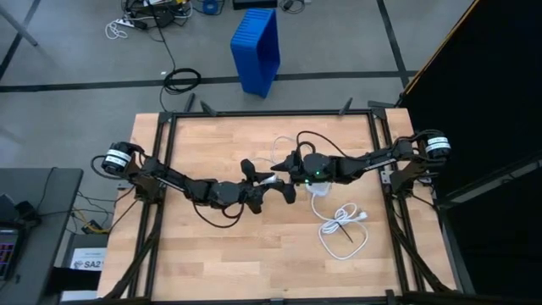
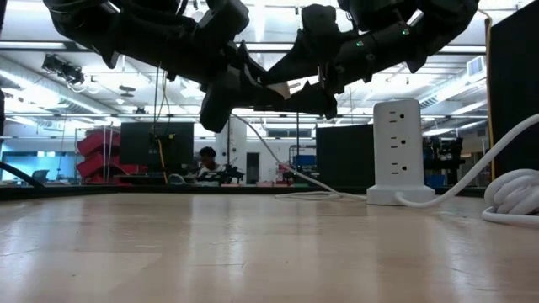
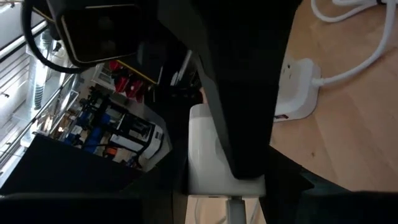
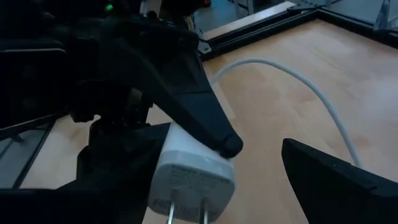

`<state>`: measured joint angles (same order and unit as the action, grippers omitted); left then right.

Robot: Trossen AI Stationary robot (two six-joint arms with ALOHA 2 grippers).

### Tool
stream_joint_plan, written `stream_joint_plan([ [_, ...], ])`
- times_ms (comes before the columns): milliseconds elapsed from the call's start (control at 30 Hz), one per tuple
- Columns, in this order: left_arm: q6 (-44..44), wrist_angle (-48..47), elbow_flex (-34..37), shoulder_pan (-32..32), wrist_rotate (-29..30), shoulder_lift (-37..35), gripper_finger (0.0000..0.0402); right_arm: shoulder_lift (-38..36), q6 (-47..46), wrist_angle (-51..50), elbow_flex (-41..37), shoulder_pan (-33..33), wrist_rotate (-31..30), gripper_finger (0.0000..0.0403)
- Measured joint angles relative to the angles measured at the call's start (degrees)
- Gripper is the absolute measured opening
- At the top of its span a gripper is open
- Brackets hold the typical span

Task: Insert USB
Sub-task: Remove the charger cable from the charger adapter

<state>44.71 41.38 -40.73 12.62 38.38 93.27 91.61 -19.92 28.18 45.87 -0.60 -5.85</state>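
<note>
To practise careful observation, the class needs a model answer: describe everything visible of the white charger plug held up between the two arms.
The white charger plug is a smooth, plastic-looking block with rounded corners. Two metal prongs jut from its end face, which carries grey print. It is tilted in the air above the wooden table, gripped by the left hand. One fingertip of the open right hand appears to touch its edge.
</note>
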Motion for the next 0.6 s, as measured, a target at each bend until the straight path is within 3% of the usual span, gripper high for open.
stream_joint_plan([
  [133,0.0,0.0,0.0,0.0,0.0,0.0,0.0121,0.0,0.0,0.4,0.0,0.0,0.0,0.0273],
  [400,0.8,-0.1,0.0,-0.1,1.0,0.0,0.0121,0.0,0.1,0.7,0.0,-0.1,0.5,0.0128],
  [600,0.9,0.0,0.0,0.0,0.8,0.0,0.0121,0.1,1.1,0.7,0.0,0.0,1.2,0.0128],
])
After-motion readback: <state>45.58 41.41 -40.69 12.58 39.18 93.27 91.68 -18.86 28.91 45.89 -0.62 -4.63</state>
